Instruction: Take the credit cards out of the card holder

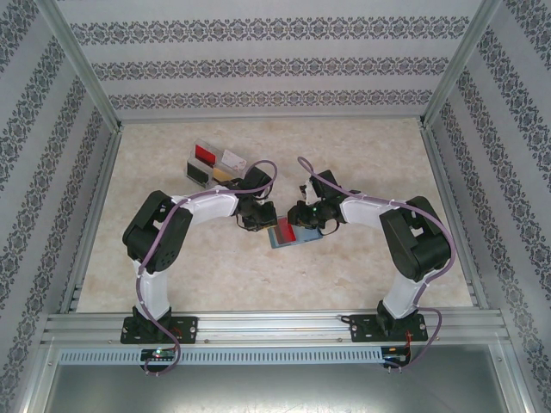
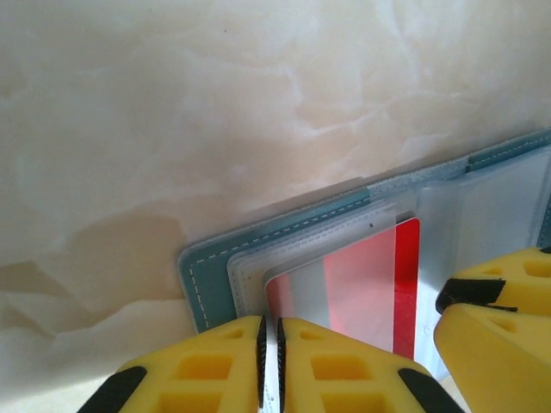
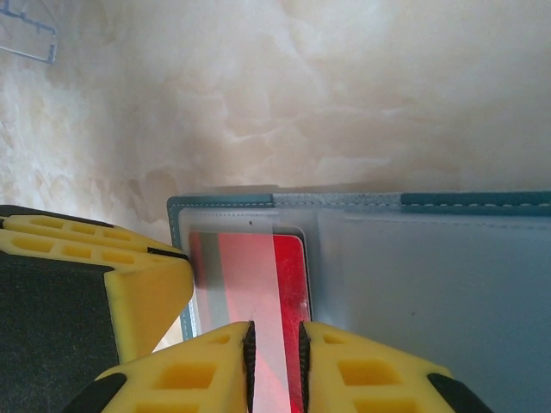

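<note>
The blue-grey card holder (image 1: 303,237) lies open on the table between both arms, its clear sleeves facing up (image 2: 207,280) (image 3: 448,284). A red credit card (image 1: 283,230) sits in the left half's sleeve, with a bare bright strip on its spine side (image 2: 407,284) (image 3: 290,275). My left gripper (image 1: 261,222) (image 2: 269,325) is at the holder's outer corner, its jaws nearly together on the thin clear sleeve edge. My right gripper (image 1: 301,217) (image 3: 275,331) stands over the same half, jaws a narrow gap apart with the red card and sleeve between the pads. Each wrist view shows the other gripper's yellow finger (image 2: 499,331) (image 3: 129,292).
A clear plastic compartment tray (image 1: 213,163) with a red, a white and a dark item stands behind the left arm; its corner (image 3: 26,34) shows in the right wrist view. Bare marble tabletop (image 1: 379,155) surrounds the holder. Patterned walls enclose the table.
</note>
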